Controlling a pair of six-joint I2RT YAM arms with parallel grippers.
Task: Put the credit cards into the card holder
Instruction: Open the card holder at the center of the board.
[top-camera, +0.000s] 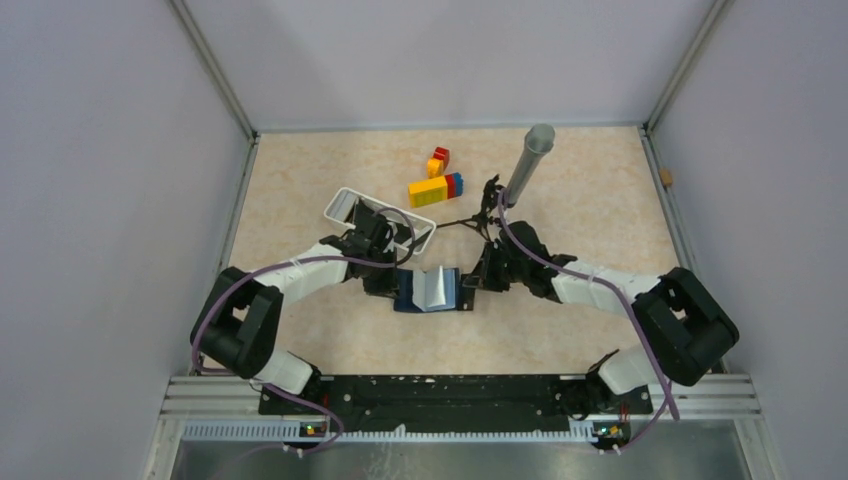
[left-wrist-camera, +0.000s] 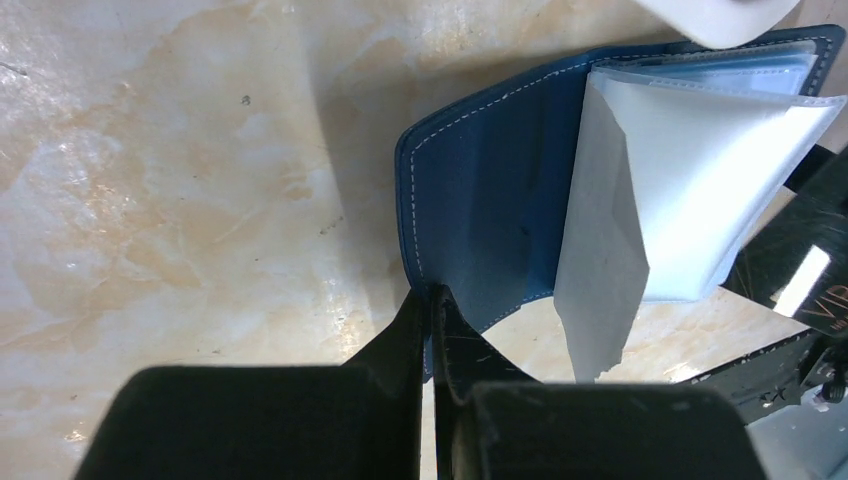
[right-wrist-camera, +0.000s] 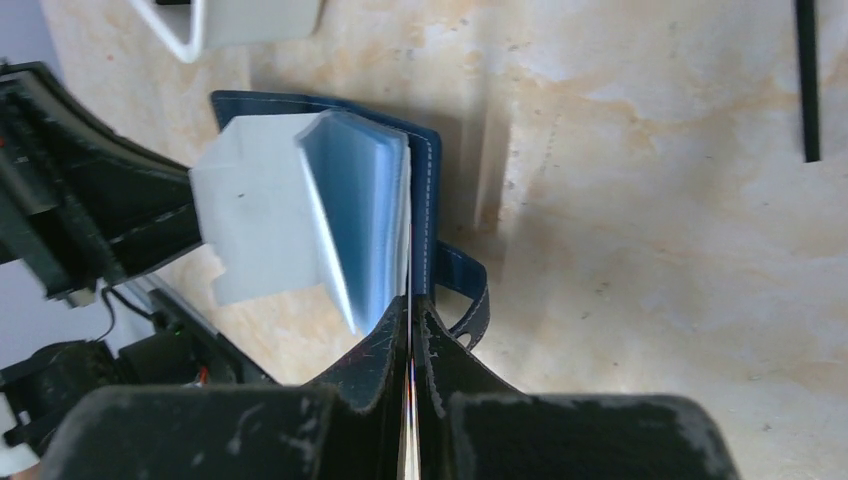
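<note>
The navy card holder (top-camera: 428, 290) lies open on the table between both arms, its clear sleeves (left-wrist-camera: 690, 170) fanned upward. My left gripper (left-wrist-camera: 432, 292) is shut on the stitched edge of the holder's blue cover (left-wrist-camera: 490, 200). My right gripper (right-wrist-camera: 411, 300) is shut on a thin dark credit card (right-wrist-camera: 410, 395), seen edge-on between the fingers. Its front edge sits at the sleeves (right-wrist-camera: 350, 210), beside the holder's right cover (right-wrist-camera: 428, 200). From the left wrist, the same glossy card (left-wrist-camera: 790, 255) shows at the holder's right edge.
A white tray (top-camera: 380, 220) stands just behind the left gripper (top-camera: 388, 287). Coloured toy bricks (top-camera: 435, 187), a grey tube (top-camera: 528, 165) and a thin black tool (top-camera: 478, 215) lie farther back. The holder's strap (right-wrist-camera: 470, 300) hangs beside the right fingers.
</note>
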